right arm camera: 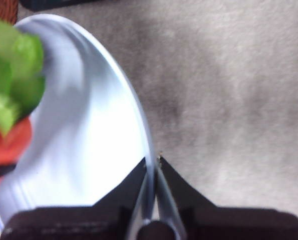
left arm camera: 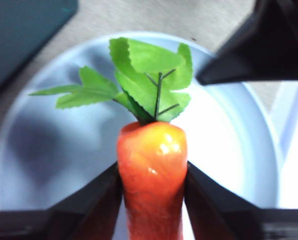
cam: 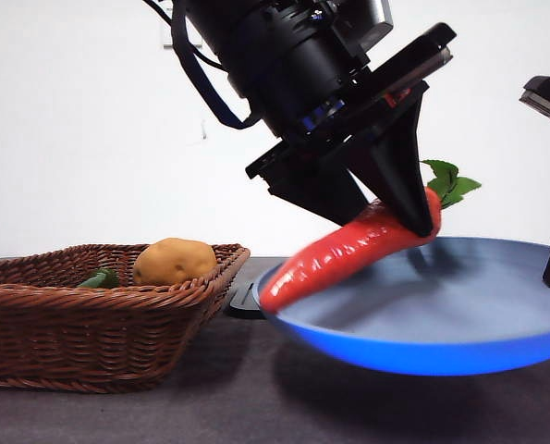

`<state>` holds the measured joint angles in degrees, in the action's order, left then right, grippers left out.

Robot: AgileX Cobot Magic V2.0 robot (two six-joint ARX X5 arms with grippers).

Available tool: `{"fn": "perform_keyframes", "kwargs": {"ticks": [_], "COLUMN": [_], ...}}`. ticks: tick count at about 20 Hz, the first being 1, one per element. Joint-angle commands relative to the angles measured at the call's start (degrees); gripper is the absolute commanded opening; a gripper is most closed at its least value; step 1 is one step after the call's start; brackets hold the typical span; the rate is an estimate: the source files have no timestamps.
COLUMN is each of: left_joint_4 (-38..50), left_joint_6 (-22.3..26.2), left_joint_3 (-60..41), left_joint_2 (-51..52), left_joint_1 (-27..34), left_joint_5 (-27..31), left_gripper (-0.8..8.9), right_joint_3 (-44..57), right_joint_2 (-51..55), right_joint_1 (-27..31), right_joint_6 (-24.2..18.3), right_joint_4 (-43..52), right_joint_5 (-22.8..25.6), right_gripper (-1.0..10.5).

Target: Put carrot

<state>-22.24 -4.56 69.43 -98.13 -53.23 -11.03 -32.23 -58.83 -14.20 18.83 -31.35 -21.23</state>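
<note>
— Orange between your jaws, is it?

— Yes. My left gripper is clamped on the carrot, one jaw pressed to each side of its thick end, leaves fanning out past my tips.

— Where does it sit?

— Above the blue plate, tilted, thin tip low over the plate's rim toward the basket.

— And your other hand?

— My right gripper pinches the plate's rim, jaws nearly closed, only the edge between them.

— Anything in the basket?

— A potato.

Wicker basket with potato, small green item; blue plate beside.
</note>
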Motion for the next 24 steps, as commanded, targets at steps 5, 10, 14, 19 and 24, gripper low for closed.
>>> {"fn": "perform_keyframes", "kwargs": {"ticks": [5, 10, 14, 19, 24], "left_joint_4": [0.3, -4.7, -12.5, -17.1, -20.2], "left_joint_6": [-3.2, -2.6, -0.9, -1.0, -1.5], "left_joint_3": [0.9, 0.9, 0.9, 0.9, 0.9], "left_joint_2": [0.5, 10.4, 22.6, 34.8, 40.4], "left_joint_1": [-0.3, 1.2, 1.9, 1.9, 1.9], "left_joint_5": [0.5, 4.9, 13.7, 19.5, 20.3], "left_gripper": [2.36, 2.36, 2.35, 2.35, 2.34], "right_joint_3": [-0.7, -1.1, -6.1, -19.5, -34.9], "right_joint_2": [-0.2, -2.4, -10.2, -26.3, -43.8], "right_joint_1": [-0.1, 1.9, 6.5, 8.6, 8.6], "right_joint_6": [2.4, 2.8, 0.2, -0.5, -0.2], "right_joint_4": [0.6, 1.1, 1.8, 5.8, 5.7], "right_joint_5": [-4.2, -3.9, -3.9, -3.9, -3.9], "right_gripper": [0.0, 0.0, 0.0, 0.0, 0.0]}}
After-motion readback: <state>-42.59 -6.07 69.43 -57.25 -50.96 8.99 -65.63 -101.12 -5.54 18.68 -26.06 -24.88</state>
